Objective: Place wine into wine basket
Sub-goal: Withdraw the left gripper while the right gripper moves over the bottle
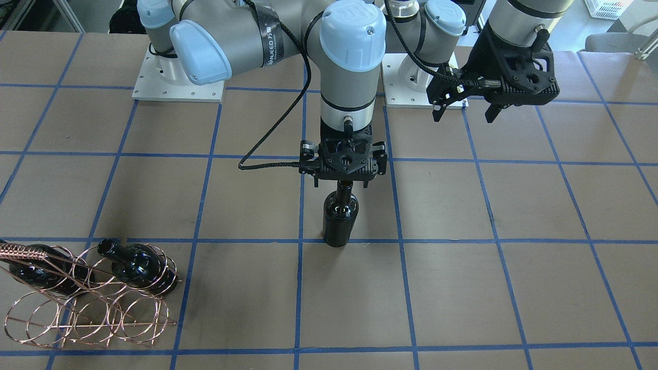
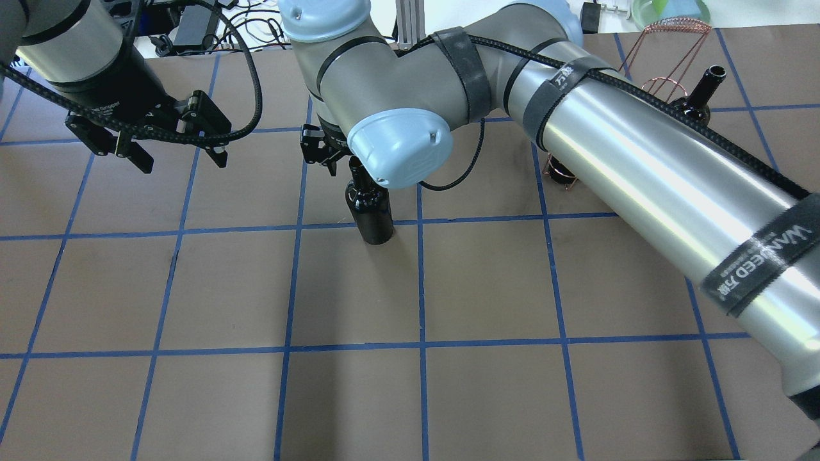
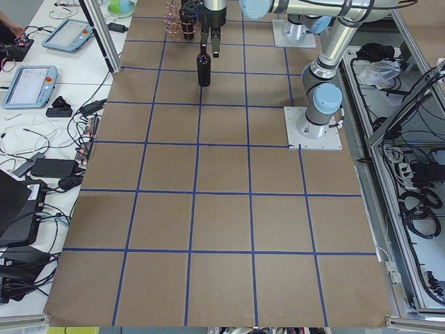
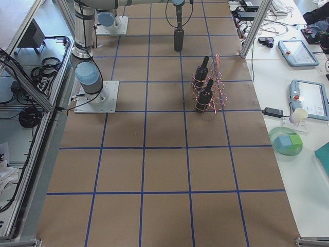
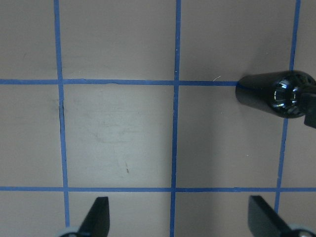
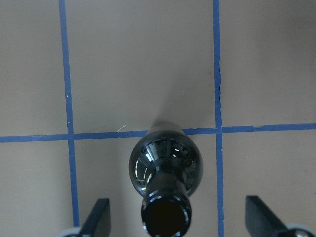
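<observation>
A dark glossy wine bottle [image 1: 340, 218] stands upright on the table on a blue tape line; it also shows in the overhead view [image 2: 370, 208] and the right wrist view [image 6: 165, 165]. My right gripper [image 1: 343, 186] is directly above it, open, with a finger on each side of the neck and not touching it [image 6: 178, 210]. My left gripper [image 1: 463, 115] is open and empty, raised off to the side [image 5: 177, 210]. The copper wire wine basket [image 1: 87, 308] lies at the table's edge and holds two more dark bottles [image 1: 136, 264] [image 1: 36, 275].
The basket with its bottles also shows in the exterior right view [image 4: 208, 87] and partly behind my right arm in the overhead view [image 2: 666, 38]. The brown table [image 1: 514, 288] has a blue tape grid. The arms' base plates [image 1: 177, 85] stand at the robot's side.
</observation>
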Action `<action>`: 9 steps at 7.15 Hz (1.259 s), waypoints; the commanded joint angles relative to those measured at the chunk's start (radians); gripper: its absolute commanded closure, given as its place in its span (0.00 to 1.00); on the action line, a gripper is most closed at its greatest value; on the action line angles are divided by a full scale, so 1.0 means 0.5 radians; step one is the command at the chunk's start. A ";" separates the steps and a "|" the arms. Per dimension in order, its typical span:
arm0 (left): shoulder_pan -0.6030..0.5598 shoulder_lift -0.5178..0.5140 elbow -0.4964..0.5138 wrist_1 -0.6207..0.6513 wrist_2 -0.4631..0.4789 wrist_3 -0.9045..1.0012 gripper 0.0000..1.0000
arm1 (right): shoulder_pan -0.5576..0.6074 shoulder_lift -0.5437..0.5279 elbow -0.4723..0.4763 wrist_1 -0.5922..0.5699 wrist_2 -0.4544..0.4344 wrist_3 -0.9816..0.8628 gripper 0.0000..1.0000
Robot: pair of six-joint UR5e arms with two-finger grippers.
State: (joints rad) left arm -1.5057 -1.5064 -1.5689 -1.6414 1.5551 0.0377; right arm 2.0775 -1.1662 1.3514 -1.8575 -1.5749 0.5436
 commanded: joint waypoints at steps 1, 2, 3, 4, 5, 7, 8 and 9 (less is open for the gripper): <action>-0.001 0.000 -0.001 0.000 0.004 0.001 0.00 | 0.002 0.022 0.000 0.000 0.008 -0.004 0.15; -0.001 0.015 -0.004 -0.003 0.010 -0.002 0.00 | 0.002 0.025 0.000 0.000 0.011 -0.004 0.25; -0.004 0.018 -0.007 -0.006 0.059 -0.002 0.00 | 0.002 0.028 0.000 0.000 0.033 -0.004 0.38; -0.008 0.018 -0.010 -0.006 0.059 -0.005 0.00 | 0.002 0.031 0.000 0.000 0.036 -0.004 0.41; -0.008 0.018 -0.016 -0.003 0.062 -0.008 0.00 | -0.001 0.034 0.000 0.000 0.036 -0.004 0.44; -0.008 0.018 -0.019 -0.003 0.059 -0.008 0.00 | 0.002 0.034 0.000 0.000 0.039 -0.010 0.72; -0.008 0.018 -0.019 -0.003 0.059 -0.008 0.00 | -0.001 0.034 0.000 0.003 0.051 -0.010 0.89; -0.008 0.018 -0.019 -0.003 0.059 -0.002 0.00 | -0.001 0.034 0.000 0.003 0.082 -0.010 1.00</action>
State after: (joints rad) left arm -1.5094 -1.4972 -1.5784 -1.6431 1.5848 0.0345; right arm 2.0775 -1.1491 1.3514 -1.8568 -1.5482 0.5388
